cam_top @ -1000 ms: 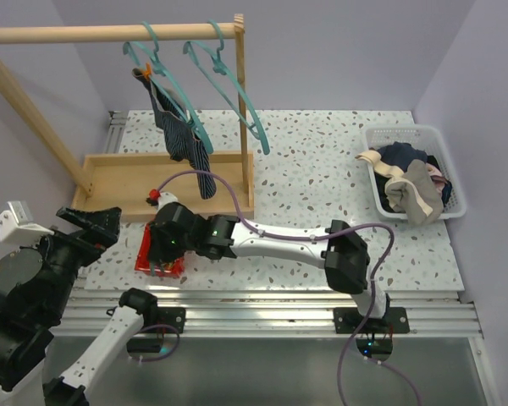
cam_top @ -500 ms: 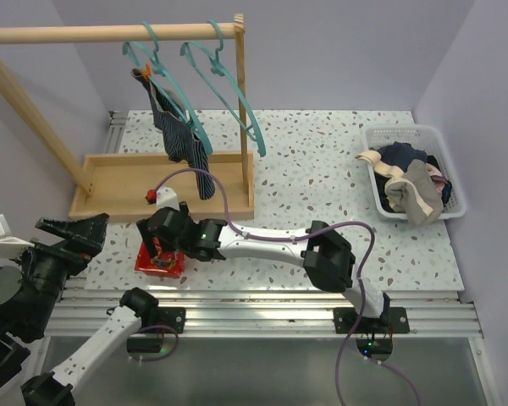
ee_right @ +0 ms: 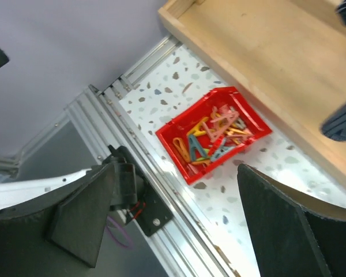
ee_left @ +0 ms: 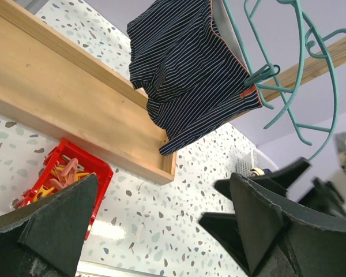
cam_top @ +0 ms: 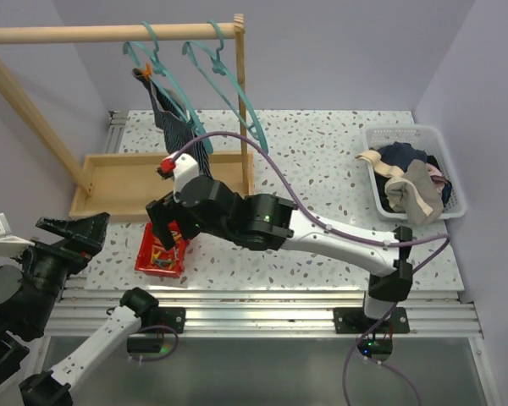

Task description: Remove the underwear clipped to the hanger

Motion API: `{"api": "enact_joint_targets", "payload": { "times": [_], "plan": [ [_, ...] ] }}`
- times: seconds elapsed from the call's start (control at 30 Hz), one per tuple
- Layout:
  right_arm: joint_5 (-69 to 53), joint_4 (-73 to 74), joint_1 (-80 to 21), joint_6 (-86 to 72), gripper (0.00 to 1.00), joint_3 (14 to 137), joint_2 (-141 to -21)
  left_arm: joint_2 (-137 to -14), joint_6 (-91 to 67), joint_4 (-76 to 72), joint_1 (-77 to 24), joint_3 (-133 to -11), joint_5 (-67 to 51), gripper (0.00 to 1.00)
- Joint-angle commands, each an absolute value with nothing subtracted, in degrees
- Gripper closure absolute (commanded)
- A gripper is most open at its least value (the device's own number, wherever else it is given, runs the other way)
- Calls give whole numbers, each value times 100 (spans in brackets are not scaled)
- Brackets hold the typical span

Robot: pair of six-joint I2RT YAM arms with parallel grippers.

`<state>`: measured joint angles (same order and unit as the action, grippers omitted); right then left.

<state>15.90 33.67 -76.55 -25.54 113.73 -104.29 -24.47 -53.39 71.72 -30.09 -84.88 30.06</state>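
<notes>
My right jaws (ee_right: pixel 184 222) gape empty above the red clip bin (ee_right: pixel 196 111), left jaws (ee_left: pixel 161 225) wide too; next, I reckon, unpegging the striped underwear (ee_left: pixel 190 69) up ahead.

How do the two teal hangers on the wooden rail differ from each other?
The left hanger carries the navy striped underwear, clipped to it; the right hanger is bare. The left hanger hangs further along the wooden rail; the right hanger hangs just beside the upright post. Both are teal, of the same wire shape, and hook over the same rail.
</notes>
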Motion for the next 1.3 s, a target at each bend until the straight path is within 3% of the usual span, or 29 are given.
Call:
{"api": "enact_joint_targets", "payload": {
  "times": [0.0,0.33,0.47,0.57,0.77,1.03,1.13,1.23,1.27],
  "plan": [
    [2457,4596,-7875,-2172,9,11715,-9968,-2619,-5265,6917,-3032,-8481,2962,0],
    [3181,4719,-7919,-1372,16,12145,-9000,-2768,-5185,6592,-3032,-8341,2681,0],
    [3542,4878,-7814,-950,4,12673,-9474,-2742,-5168,6346,-3032,-8069,2584,0],
    [3446,4869,-7447,-800,2,13077,-9817,-2795,-5151,6223,-3032,-8051,2496,0],
    [2603,4483,-6453,-694,2,13613,-10519,-2839,-5080,6205,-3041,-8095,2505,0],
    [1970,4095,-6004,-53,3,14536,-11443,-2769,-5115,6284,-3041,-8025,2400,0],
    [1671,4149,-5924,-228,10,14696,-11593,-2725,-5185,6372,-3032,-7972,2373,0],
    [1179,3982,-5924,-343,35,14432,-11496,-2646,-5194,6398,-3032,-7919,2426,0],
    [1065,3964,-5924,-378,84,14406,-11487,-2628,-5186,6407,-3041,-7902,2434,0]
  ]
}}
